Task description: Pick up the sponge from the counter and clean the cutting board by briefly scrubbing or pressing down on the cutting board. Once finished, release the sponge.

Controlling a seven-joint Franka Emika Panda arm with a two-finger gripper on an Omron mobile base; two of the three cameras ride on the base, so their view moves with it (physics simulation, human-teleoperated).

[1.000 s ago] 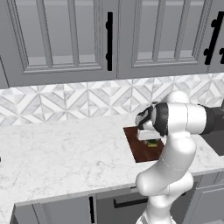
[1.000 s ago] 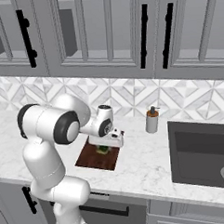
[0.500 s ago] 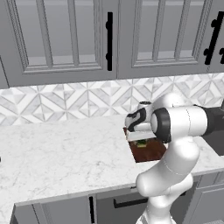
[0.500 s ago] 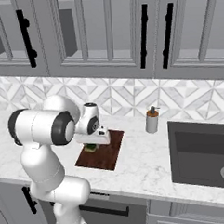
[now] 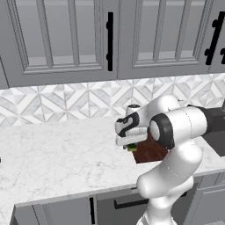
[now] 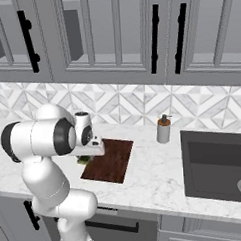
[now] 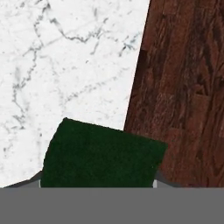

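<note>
- Take the cutting board (image 6: 108,160) as your landmark: it lies flat on the white marble surface (image 5: 57,154), its long side running away from the front edge.
- Your hand (image 5: 132,145) hangs over the board's left edge, just where dark wood meets marble.
- The hand is closed on the sponge (image 7: 101,155); in the hand view the dark green scrub layer faces the camera, with the finger tips tucked at its lower corners.
- From the left base view you can catch a sliver of yellow and green under the hand, near the middle of the board's left edge (most of the sponge is hidden by the wrist there).
- In the hand view the sponge straddles the board's edge: part of it over the marble, its right end over the wood. You cannot tell whether it touches either.
- A soap dispenser (image 6: 164,129) stands on the surface to the right of the board, apart from it.
- Further right of the board, past the dispenser, sits the dark sink basin (image 6: 217,165).
- Behind the board runs the triangle-tile backsplash (image 6: 131,103), with grey cabinets (image 5: 66,39) above.
</note>
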